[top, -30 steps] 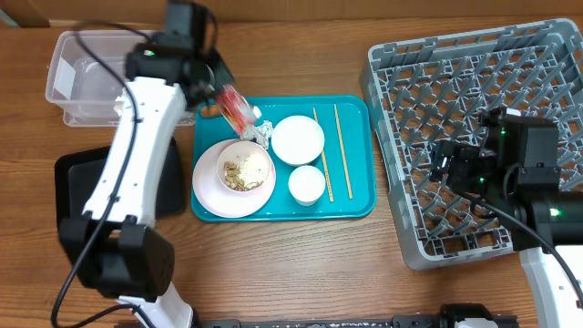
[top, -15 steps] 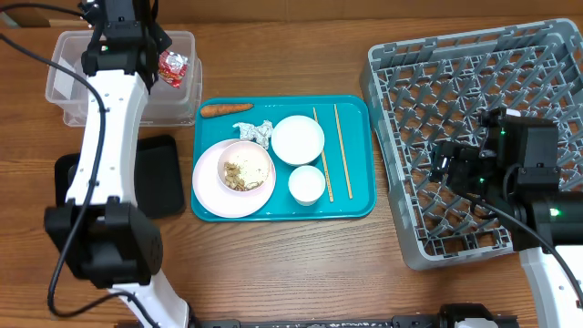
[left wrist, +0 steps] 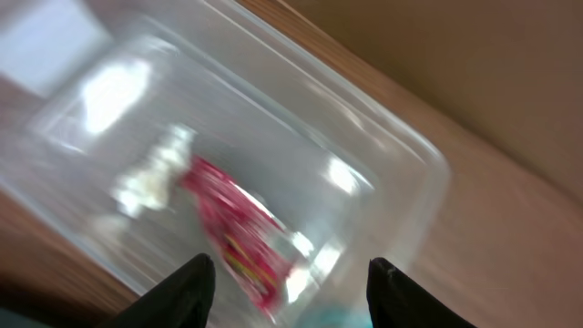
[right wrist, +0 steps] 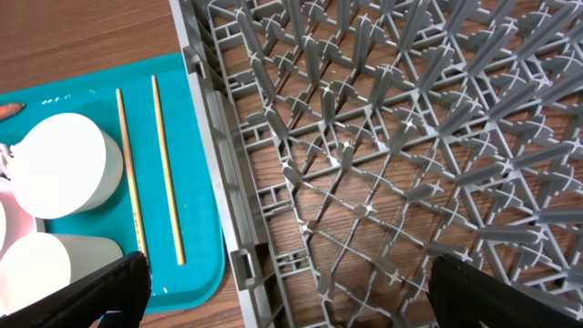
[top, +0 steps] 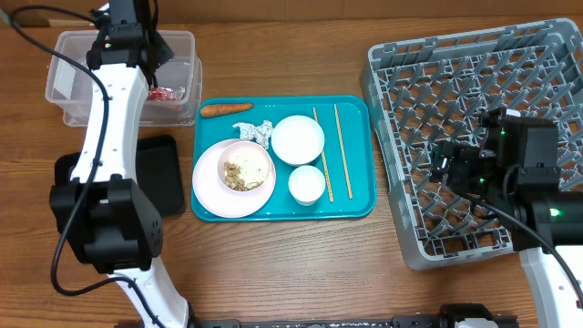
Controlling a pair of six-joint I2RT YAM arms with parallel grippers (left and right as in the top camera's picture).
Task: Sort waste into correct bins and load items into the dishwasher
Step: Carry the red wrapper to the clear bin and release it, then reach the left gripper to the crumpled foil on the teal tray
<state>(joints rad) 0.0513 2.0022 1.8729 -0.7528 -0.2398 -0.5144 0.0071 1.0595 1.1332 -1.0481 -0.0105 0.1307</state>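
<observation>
My left gripper (top: 153,55) hangs open over the clear tub (top: 68,82) at the far left. A red-and-white wrapper (top: 165,93) lies inside the tub, free of the fingers. The left wrist view is blurred: the wrapper (left wrist: 232,232) shows below and between the spread fingertips (left wrist: 191,287). On the teal tray (top: 360,205) are a carrot (top: 226,109), crumpled tissue (top: 257,133), a pink plate (top: 205,187) carrying a bowl of scraps (top: 246,169), a white bowl (top: 298,139), a cup (top: 307,184) and two chopsticks (top: 322,155). My right gripper (top: 446,164) stands open and empty over the grey dish rack (top: 474,91).
A shallow black tray (top: 159,178) lies left of the teal tray, partly under my left arm. The right wrist view shows the rack's left wall (right wrist: 214,155), with the chopsticks (right wrist: 166,164) and the white bowl (right wrist: 64,164) beside it.
My left gripper carried the wrapper from over the teal tray to the clear tub, then opened. The wrapper dropped into the tub. The right arm has not moved.
</observation>
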